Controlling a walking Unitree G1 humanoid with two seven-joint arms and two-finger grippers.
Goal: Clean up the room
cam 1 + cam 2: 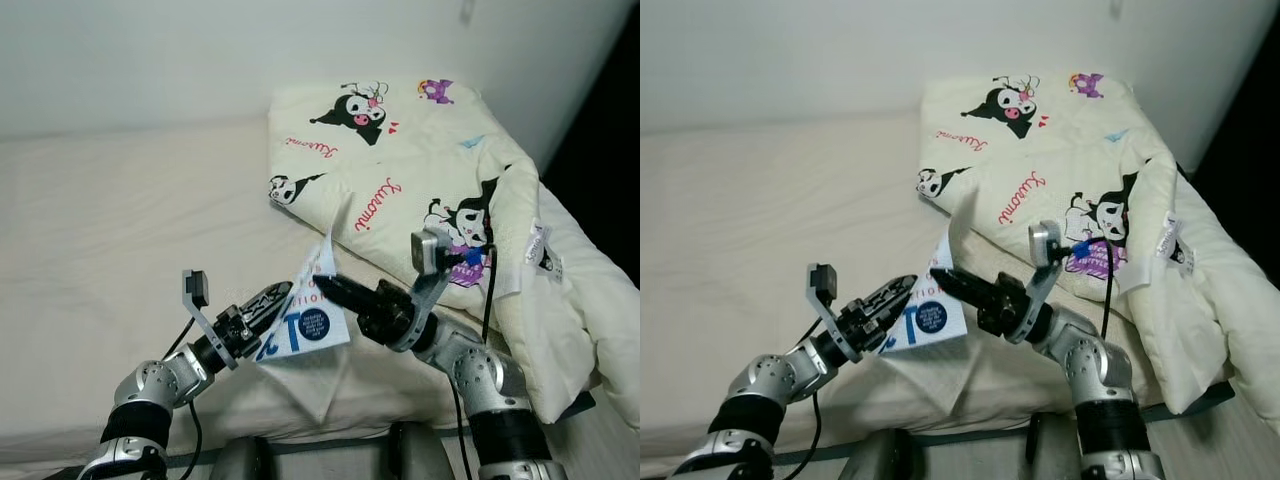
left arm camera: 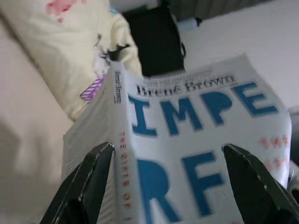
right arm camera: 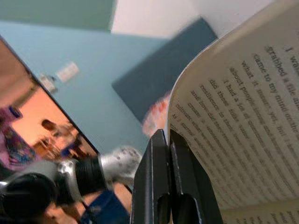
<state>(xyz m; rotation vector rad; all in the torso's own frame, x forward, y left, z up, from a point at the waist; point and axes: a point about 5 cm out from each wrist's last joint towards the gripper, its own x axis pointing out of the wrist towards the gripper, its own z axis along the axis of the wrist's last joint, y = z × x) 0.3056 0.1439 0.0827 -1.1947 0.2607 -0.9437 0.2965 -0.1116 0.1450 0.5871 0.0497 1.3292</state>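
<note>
While the book [image 1: 305,322] hangs lifted above the bed [image 1: 110,230] between both arms, the left gripper [image 1: 262,307] has its fingers spread across the cover from seven o'clock, touching it but not visibly clamping. The right gripper [image 1: 335,290], fingers pressed together against the open pages, reaches in from four o'clock. Tidying looks barely started: the book is off the mattress but not put away, and the printed quilt [image 1: 420,170] lies rumpled at one o'clock.
</note>
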